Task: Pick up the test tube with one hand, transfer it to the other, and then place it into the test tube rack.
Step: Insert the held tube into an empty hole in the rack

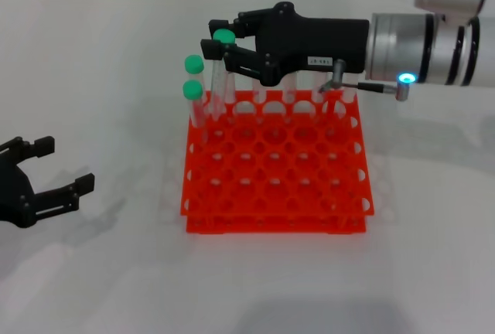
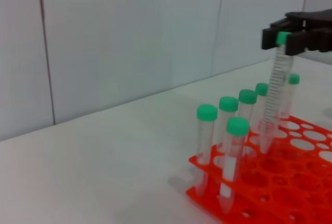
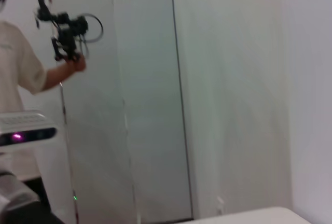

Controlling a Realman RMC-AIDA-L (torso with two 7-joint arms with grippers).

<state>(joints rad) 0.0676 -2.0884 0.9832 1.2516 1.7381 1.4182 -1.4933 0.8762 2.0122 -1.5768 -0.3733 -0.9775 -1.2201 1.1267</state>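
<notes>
My right gripper (image 1: 216,37), black with a small white label and a blue light on its silver wrist, is shut on the green cap of the test tube (image 1: 224,71). It holds the tube upright over the back left part of the orange-red test tube rack (image 1: 274,224). In the left wrist view the test tube (image 2: 275,89) hangs from those black fingers with its tip still above the rack's holes. My left gripper (image 1: 66,164) hovers over the table's left, open and holding nothing. The right wrist view shows none of these things.
Several other green-capped tubes stand in the rack's back rows, two at its left corner (image 1: 193,65) (image 1: 192,90) and a line of them (image 2: 228,105) in the left wrist view. A white wall stands behind the table. A person (image 3: 21,73) holds a device in the right wrist view.
</notes>
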